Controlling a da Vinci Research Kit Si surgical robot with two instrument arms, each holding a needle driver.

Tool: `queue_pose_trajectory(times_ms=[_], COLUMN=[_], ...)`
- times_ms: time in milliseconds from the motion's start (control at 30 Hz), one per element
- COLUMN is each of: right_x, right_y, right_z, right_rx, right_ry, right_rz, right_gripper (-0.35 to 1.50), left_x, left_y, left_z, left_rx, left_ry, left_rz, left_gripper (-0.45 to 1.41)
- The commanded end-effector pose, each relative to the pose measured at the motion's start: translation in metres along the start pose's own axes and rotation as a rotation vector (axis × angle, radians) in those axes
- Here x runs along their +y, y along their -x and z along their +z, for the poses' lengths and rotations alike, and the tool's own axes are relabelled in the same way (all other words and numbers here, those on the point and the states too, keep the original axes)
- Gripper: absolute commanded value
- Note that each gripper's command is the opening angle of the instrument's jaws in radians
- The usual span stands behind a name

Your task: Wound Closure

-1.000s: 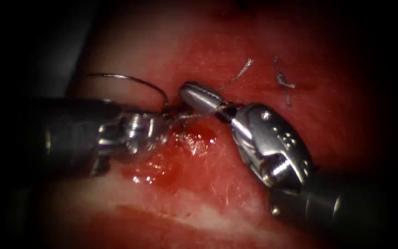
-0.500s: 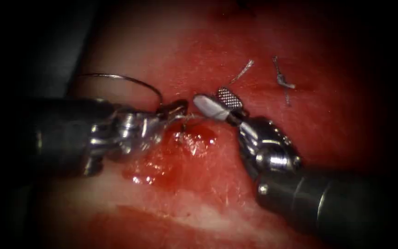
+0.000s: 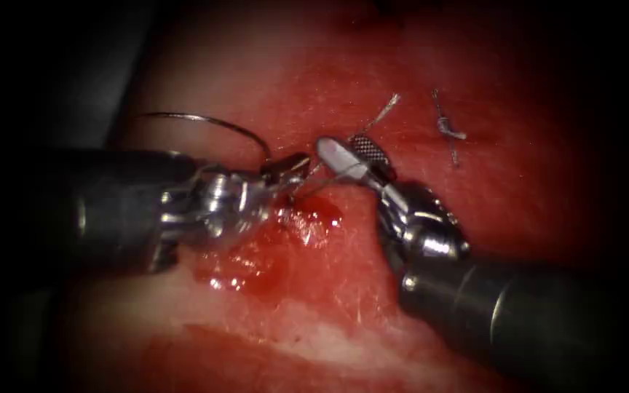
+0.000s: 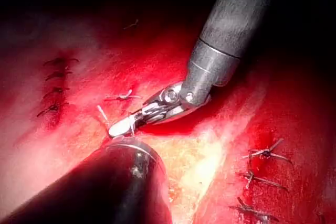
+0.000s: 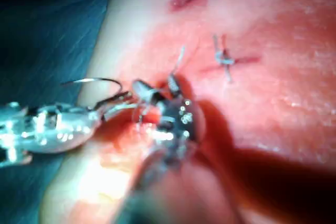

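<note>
We see the left pincer [image 3: 285, 169] clamped on the curved needle [image 3: 212, 124] near one end of its arc. The rest of the needle rises clear of the tissue [image 3: 518, 204], to the left of the cut. The right pincer [image 3: 342, 148] stands apart and seems to grip nothing, though a strand of thread [image 3: 325, 180] runs from the wound across its lower jaw.

We judge the risks as follows. With nothing pinning that strand, any pull from the left could slacken it or drag it through. If the spread jaws closed carelessly, they might fray it or snag the cut end of thread [image 3: 384, 110] beside them. The red fluid [image 3: 256, 266] could hide the entry point.
</note>
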State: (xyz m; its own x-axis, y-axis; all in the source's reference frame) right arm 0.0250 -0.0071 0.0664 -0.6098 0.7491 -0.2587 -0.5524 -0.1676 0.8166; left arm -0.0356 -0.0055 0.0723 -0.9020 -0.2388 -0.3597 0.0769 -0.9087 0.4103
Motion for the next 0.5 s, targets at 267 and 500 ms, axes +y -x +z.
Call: queue_pose_trajectory(times_ms=[267,500], right_x=[0.0024,0.0023], right_y=[0.0006,0.0003], right_z=[0.0017,0.0019], right_rx=[-0.006,-0.009], right_ry=[0.017,0.017], right_rz=[0.021,0.025], right_gripper=[0.73,0.31], left_x=[0.0002,0.0002], left_y=[0.0000,0.0000], left_z=[0.0003,0.0003], left_rx=[0.005,0.005], left_ry=[0.000,-0.001], left_rz=[0.003,0.003], left_gripper=[-0.45,-0.45])
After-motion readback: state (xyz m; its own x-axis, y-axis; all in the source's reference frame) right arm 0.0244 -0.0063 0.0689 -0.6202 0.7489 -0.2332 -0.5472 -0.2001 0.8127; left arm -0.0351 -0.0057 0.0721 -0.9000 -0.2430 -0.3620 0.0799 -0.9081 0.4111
